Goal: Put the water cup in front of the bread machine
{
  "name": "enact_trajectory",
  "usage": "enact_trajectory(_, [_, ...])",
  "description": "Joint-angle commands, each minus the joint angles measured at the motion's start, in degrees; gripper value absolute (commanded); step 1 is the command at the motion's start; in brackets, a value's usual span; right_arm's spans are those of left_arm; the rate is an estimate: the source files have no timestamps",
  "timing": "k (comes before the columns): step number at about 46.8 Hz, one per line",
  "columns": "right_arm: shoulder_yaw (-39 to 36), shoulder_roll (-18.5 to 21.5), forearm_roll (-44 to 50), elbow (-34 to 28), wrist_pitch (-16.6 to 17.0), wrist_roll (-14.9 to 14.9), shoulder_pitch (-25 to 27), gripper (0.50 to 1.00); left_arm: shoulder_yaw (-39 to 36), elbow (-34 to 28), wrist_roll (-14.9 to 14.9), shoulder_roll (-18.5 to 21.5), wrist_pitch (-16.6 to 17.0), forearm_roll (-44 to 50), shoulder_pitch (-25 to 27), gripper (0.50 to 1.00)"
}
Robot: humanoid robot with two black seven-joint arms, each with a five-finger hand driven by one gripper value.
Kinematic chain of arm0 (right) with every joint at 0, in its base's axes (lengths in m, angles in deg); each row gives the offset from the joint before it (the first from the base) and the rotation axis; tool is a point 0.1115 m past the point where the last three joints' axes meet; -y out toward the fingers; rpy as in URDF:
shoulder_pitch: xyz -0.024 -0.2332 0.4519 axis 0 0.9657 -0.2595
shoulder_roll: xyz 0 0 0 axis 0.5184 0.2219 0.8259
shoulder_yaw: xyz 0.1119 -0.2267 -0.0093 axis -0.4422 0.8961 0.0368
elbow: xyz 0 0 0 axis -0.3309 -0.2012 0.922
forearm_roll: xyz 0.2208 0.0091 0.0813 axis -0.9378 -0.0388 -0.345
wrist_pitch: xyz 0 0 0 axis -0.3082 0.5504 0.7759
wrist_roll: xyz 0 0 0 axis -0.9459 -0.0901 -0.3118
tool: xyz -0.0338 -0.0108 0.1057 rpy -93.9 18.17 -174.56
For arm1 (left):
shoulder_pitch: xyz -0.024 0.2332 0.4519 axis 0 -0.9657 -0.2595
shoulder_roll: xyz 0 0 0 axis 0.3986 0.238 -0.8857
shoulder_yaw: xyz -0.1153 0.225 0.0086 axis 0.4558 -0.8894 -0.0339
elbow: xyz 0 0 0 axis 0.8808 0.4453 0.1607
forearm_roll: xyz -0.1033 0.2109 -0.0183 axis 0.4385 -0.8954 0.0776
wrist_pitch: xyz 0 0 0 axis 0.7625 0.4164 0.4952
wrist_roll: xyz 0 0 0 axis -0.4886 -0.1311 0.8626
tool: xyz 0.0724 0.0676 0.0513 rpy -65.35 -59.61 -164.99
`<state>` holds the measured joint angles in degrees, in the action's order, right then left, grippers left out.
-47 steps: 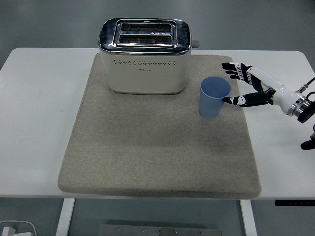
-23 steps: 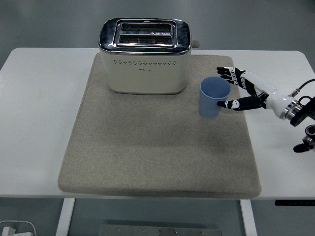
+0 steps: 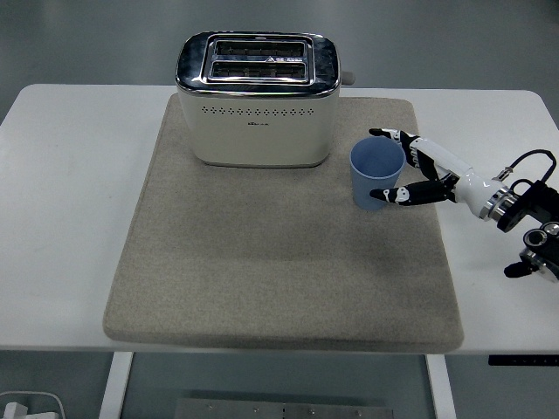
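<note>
On grey mat (image 3: pixel 262 262), right hand (image 3: pixel 417 170) around blue cup (image 3: pixel 376 175), toaster (image 3: pixel 258 98) logo unreadable

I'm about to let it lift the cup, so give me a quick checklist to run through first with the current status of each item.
1. Right hand around the cup: ok, thumb on the near side, fingers on the far side.
2. Firm grip on the cup: cannot tell, contact is not clear from this view.
3. Cup upright: ok, standing on the mat to the right of the toaster.
4. Space on the mat in front of the toaster: ok, bare.
5. Cup contents: cannot tell, the inside looks plain blue.
6. Left hand out of the way: ok, not in view.
</note>
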<state>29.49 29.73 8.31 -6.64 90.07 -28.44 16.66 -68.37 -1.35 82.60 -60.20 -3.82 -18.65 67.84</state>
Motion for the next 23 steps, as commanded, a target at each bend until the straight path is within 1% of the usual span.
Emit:
enact_trajectory(1, [0.04, 0.38, 0.0, -0.02, 0.0, 0.0, 0.02, 0.932, -0.03, 0.0, 0.0, 0.0, 0.0, -0.02, -0.01, 1.0])
enact_trajectory(23, [-0.05, 2.23, 0.0, -0.98, -0.09, 0.0, 0.28, 0.932, -0.03, 0.0, 0.0, 0.0, 0.0, -0.02, -0.01, 1.0])
